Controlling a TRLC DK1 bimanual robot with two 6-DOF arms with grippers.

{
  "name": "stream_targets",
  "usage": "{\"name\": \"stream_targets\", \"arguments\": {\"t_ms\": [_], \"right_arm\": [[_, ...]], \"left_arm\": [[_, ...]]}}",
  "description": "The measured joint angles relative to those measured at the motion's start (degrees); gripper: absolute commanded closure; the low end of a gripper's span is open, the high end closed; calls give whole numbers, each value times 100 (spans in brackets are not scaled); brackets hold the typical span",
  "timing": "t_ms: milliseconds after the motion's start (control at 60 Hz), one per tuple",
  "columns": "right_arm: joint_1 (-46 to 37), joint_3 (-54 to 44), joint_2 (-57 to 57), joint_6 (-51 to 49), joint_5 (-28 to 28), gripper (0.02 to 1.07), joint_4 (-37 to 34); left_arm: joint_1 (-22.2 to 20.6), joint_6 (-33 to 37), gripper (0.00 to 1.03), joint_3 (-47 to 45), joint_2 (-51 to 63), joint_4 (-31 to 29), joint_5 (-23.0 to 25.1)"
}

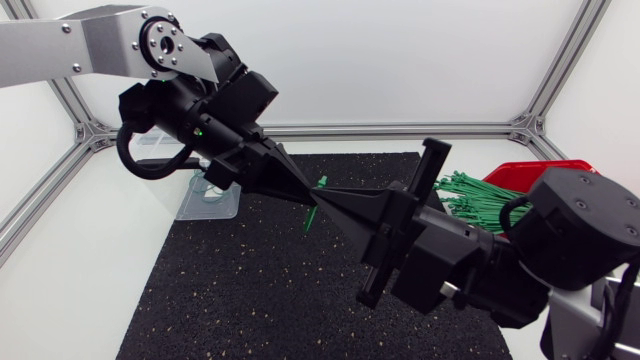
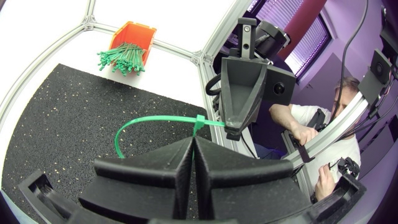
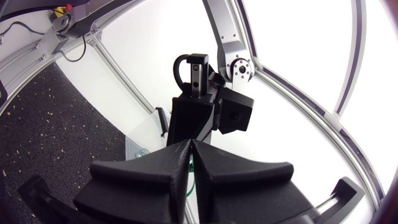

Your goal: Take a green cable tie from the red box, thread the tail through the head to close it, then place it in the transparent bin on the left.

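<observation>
Own left gripper [image 2: 191, 144] pinched closed, green cable tie [image 2: 155, 119] arching from it to right gripper [image 2: 231, 131] tip, red box [image 2: 134, 30] of ties beyond.

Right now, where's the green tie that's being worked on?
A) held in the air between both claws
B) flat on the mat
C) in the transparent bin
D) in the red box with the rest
A: the cable tie arcs clear of the mat, with one end running into the shut left claw and the other pinched at the tip of the right claw.
</observation>
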Motion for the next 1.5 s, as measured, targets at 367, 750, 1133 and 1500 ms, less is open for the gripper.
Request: {"name": "stream_targets", "arguments": {"t_ms": [367,750,1133,1500], "right_arm": [[35,2,-345,0,236,101,-487],[321,44,-658,0,734,101,-1064],[557,48,-660,0,802,49,-1038],[151,275,-544,177,728,16,-870]], "left_arm": [[-66,-754,100,0,2,710,-57],[-170,-1408,100,-249,9,1381,-166],[-114,-1569,100,-520,-13,1740,-431],[977,-2059,100,15,-535,1858,-1362]]}}
